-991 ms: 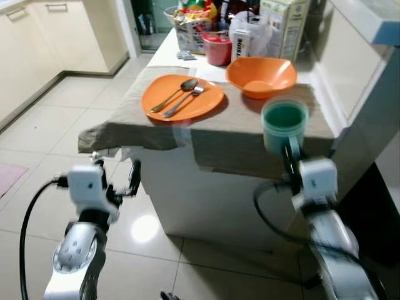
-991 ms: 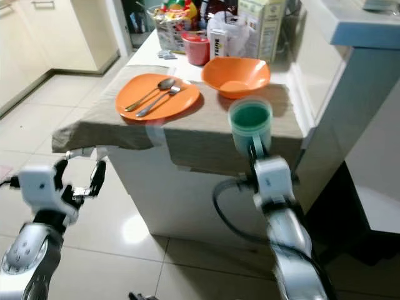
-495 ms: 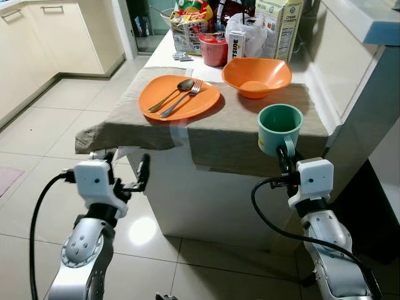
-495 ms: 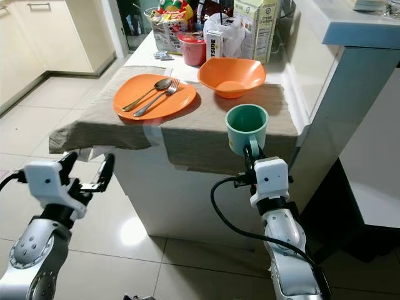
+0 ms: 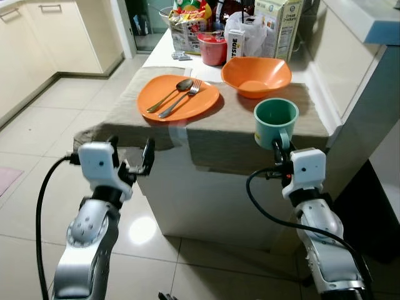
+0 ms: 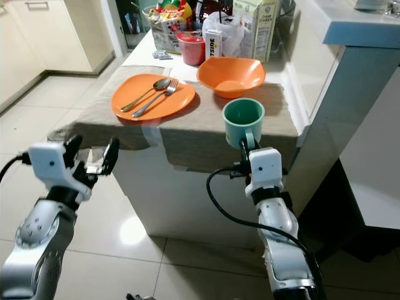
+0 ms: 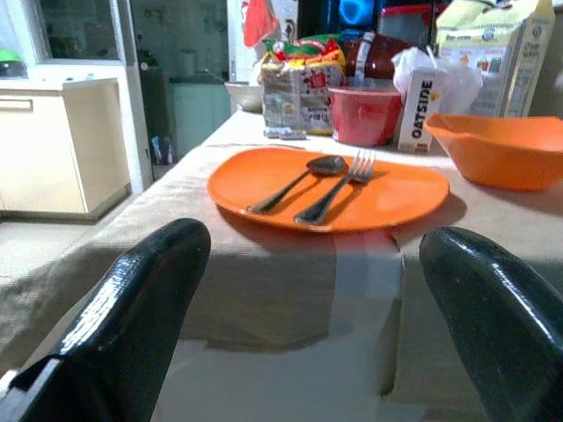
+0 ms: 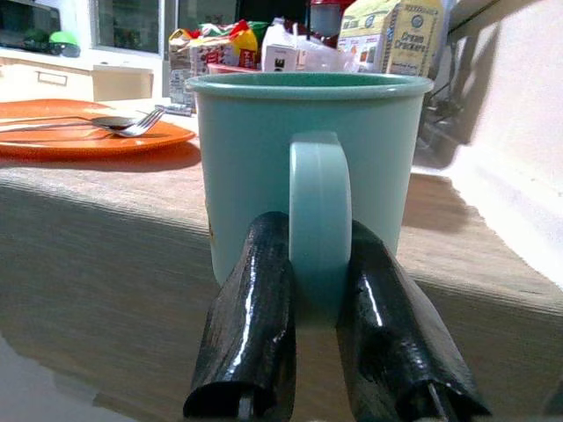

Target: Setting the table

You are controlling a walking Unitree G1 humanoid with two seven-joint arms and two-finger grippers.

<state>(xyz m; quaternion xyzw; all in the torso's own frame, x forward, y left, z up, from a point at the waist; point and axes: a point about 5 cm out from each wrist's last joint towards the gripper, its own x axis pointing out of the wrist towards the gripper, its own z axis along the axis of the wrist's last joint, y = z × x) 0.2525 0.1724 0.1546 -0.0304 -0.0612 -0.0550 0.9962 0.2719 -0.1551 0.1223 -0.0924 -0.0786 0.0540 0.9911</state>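
Right pincer [image 8: 321, 325]: I have it pinching the handle of the green mug [image 5: 275, 120], lower right of centre, at the near edge of the tabletop [image 5: 237, 122].
Left pincer [image 5: 132, 161]: fingers spread, hovering lower left in front of the cloth's edge.
Orange plate [image 5: 178, 97]: upper centre, carrying spoon [image 5: 170, 94] and fork [image 5: 180, 99].
Orange bowl [image 5: 256, 75]: just beyond the mug.
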